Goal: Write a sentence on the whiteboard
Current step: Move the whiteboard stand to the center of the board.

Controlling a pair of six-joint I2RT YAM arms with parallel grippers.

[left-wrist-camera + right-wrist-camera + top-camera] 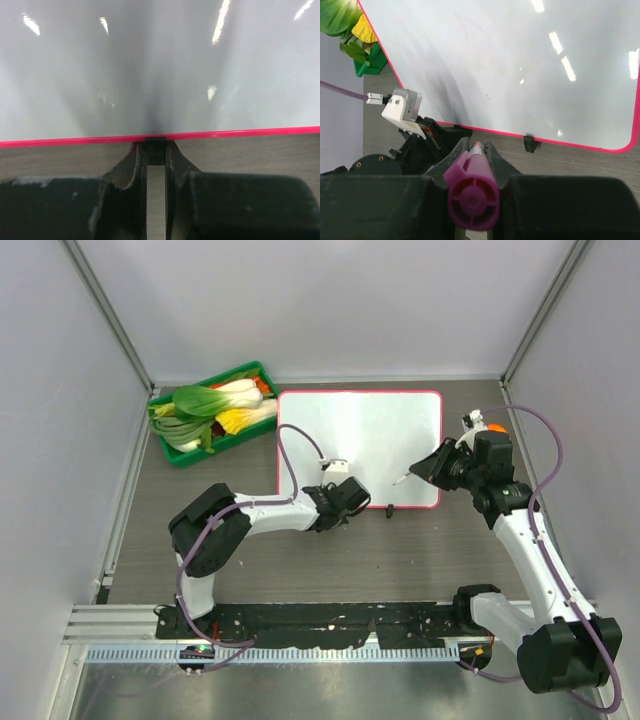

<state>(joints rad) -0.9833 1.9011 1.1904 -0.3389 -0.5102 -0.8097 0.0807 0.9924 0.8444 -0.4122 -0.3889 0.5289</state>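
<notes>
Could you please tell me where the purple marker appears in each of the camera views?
Top external: the purple marker pokes from the right hand, tip over the near right corner of the whiteboard.
Left wrist: not in it.
Right wrist: bottom centre, butt end toward the camera, gripped in that hand.
Shared landmark: the board's pink frame, near edge, in all three.

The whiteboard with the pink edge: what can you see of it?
The large glossy white whiteboard has a thin pink-red frame with rounded corners and small black feet on its near edge. It lies flat on the grey wood-look table, blank, lights mirrored in it. The left pincer grips its near edge at one foot. The purple marker in the right pincer points at its near right part; contact is unclear. A green vegetable tray sits by its far left corner.
</notes>
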